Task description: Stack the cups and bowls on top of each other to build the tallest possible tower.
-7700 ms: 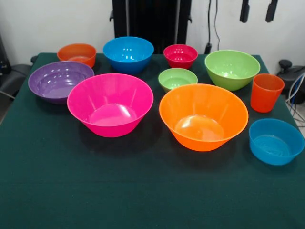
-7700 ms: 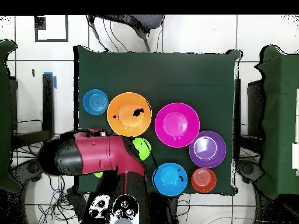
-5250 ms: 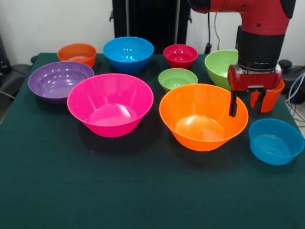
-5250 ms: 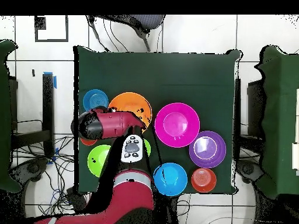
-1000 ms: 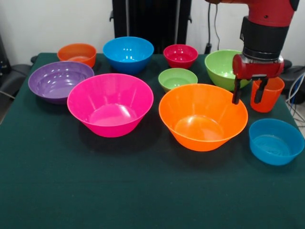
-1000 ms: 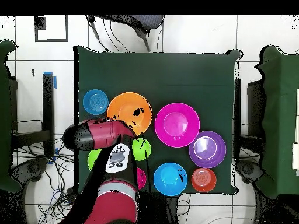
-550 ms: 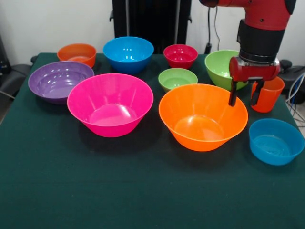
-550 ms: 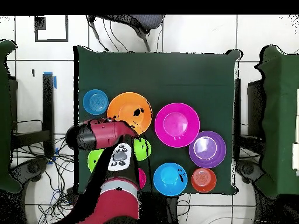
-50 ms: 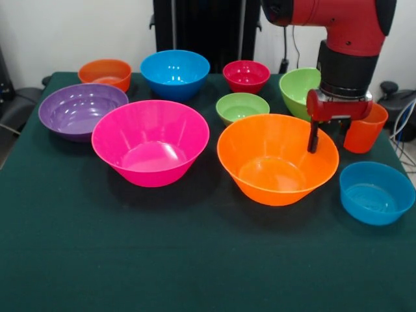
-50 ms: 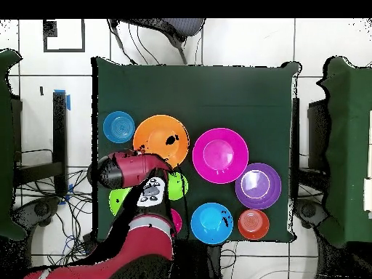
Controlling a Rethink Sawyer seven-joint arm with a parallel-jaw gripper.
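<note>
My gripper (image 9: 329,135) hangs open and empty over the far right rim of the large orange bowl (image 9: 277,159). The orange cup (image 9: 365,127) stands upright just right of it, partly behind one finger. Left of the orange bowl sits the large pink bowl (image 9: 151,142). Around them are the purple bowl (image 9: 82,109), medium blue bowl (image 9: 175,73), medium green bowl (image 9: 302,91), small red bowl (image 9: 246,76), small green bowl (image 9: 242,107), small orange bowl (image 9: 105,73) and small blue bowl (image 9: 376,192). Nothing is stacked. In the overhead view the arm (image 10: 131,171) hides the gripper and the cup.
A dark green cloth (image 9: 130,260) covers the table, with a wide bare strip along its front edge. From overhead, the arm also covers parts of the green bowls. Cables and dark equipment (image 9: 201,26) stand behind the table.
In the front view my gripper has shifted left, away from the orange cup, and now hangs over the large orange bowl's rim. It stays open. No bowl or cup has moved.
</note>
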